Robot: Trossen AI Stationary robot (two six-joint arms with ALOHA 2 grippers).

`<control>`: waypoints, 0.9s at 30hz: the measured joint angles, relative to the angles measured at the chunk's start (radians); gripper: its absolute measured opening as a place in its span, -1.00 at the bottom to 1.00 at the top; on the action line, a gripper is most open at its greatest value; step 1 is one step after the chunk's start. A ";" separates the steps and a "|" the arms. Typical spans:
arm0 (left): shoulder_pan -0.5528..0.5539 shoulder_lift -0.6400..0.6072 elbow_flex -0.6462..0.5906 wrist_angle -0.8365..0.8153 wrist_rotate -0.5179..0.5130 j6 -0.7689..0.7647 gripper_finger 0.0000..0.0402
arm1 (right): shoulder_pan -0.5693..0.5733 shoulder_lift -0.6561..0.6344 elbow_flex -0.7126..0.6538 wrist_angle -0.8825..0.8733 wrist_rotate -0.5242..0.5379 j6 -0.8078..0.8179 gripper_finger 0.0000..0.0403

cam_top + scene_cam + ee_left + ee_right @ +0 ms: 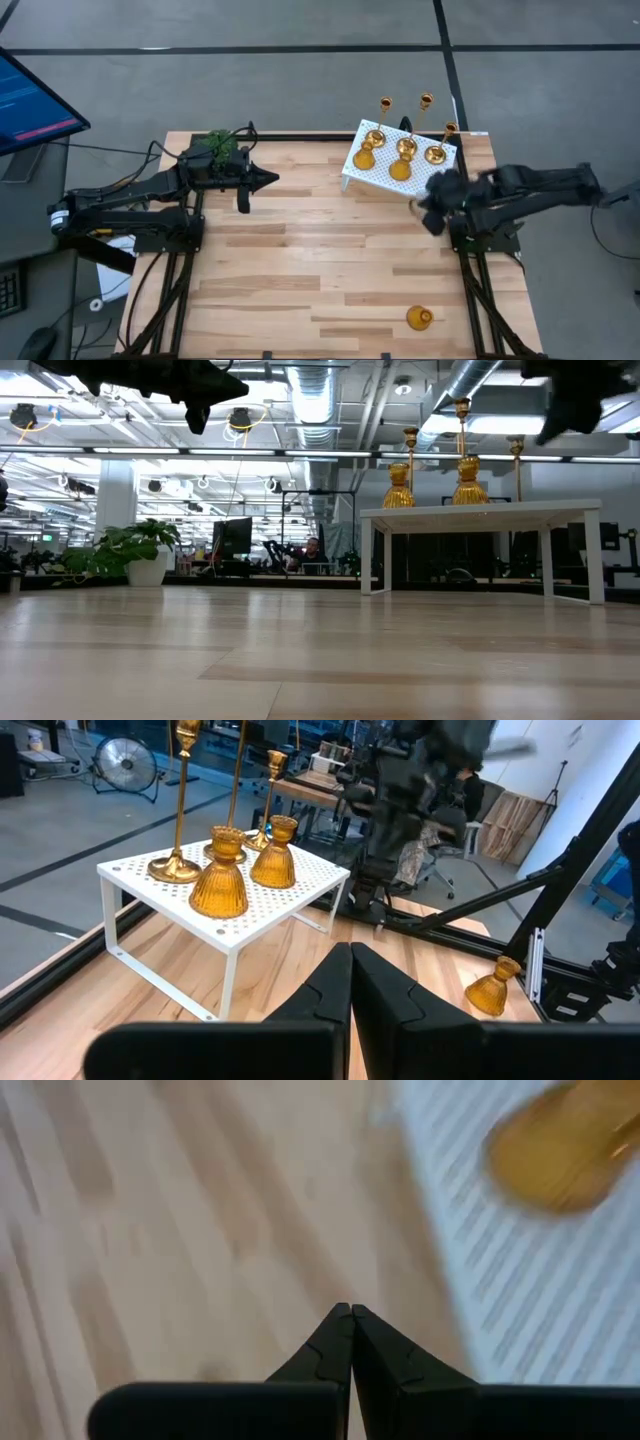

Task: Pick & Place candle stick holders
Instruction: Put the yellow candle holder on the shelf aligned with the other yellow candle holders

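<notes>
Right claw [432, 208]: fingers pressed tip to tip, nothing between them, touching nothing. It hangs above the counter [300, 260] just beside the near right edge of the white stand [352, 172]; its wrist view shows the stand's perforated top and a blurred amber holder close ahead.

Left claw [268, 180]: likewise fully closed and empty, parked over the far left of the counter by the plant [220, 145], pointing right.

Holders: five on the stand, namely three tall sticks [426, 101] along the far side and two amber bulbs [400, 170] in front. One amber bulb [419, 318] sits alone at the near right of the counter, upright as far as I can tell.

Judgement: five of six placed; the lone bulb is probably next. That calls for the right claw to open, swing near, descend around the bulb, close and carry it to a free spot on the stand.
</notes>
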 joint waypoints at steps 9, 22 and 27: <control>0.000 0.000 0.000 0.000 -0.009 -0.002 -0.96 | 0.349 0.119 0.002 -0.153 -0.199 0.157 -1.00; 0.000 0.001 0.000 0.000 -0.053 -0.007 -0.96 | 0.600 0.227 0.002 0.087 -0.391 0.356 -0.16; 0.000 0.001 0.000 -0.001 -0.052 -0.029 -0.96 | 0.664 0.326 0.002 0.221 -0.391 0.401 0.41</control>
